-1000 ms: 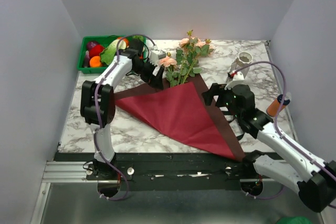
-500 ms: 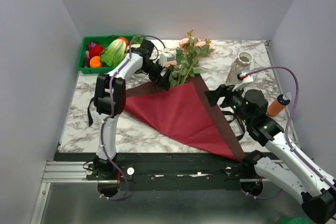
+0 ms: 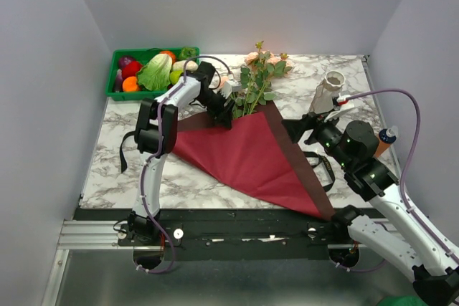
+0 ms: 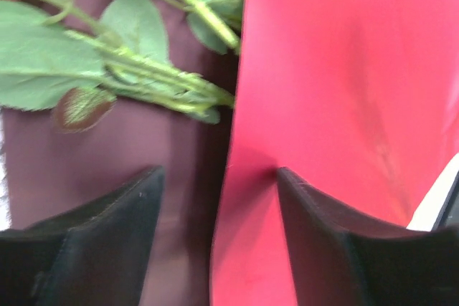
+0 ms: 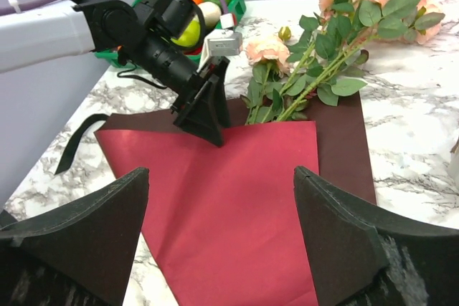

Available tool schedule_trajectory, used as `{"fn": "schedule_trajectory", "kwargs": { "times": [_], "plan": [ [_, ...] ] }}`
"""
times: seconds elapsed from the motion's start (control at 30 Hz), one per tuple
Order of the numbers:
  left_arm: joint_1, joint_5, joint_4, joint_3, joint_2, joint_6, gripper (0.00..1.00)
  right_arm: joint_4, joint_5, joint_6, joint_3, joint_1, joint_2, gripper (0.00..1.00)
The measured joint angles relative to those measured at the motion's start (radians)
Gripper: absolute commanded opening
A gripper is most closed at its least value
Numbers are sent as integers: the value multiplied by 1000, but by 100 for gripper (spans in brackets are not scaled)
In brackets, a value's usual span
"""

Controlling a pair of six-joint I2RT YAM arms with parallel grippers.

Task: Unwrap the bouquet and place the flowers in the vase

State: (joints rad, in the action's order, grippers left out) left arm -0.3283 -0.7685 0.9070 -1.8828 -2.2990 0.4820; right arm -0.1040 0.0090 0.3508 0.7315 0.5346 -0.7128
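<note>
Now left hand, spread, astride the paper edge of the bouquet, stems just ahead.

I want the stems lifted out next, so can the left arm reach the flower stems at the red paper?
Probably yes. The left gripper stands open at the edge of the red paper, with the stems just ahead of its fingertips and nothing between them. The paper hides their lower ends.

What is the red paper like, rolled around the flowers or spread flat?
Neither, it is folded over the stems. The paper lies folded on the table, and its bright red layer covers the stems of the flowers.
</note>
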Motion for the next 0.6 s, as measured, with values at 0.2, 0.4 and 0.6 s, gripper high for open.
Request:
{"fn": "schedule_trajectory", "kwargs": {
  "times": [0.2,0.4,0.6],
  "plan": [
    [-13,-32,6,25,4,11,27,-12,-19,11,2,0,2,85],
    [-14,-43,25,59,44,16,2,-16,-30,18,2,0,5,84],
    [-14,-60,66,63,111,31,1,-26,-32,23,2,0,21,84]
  ]
}}
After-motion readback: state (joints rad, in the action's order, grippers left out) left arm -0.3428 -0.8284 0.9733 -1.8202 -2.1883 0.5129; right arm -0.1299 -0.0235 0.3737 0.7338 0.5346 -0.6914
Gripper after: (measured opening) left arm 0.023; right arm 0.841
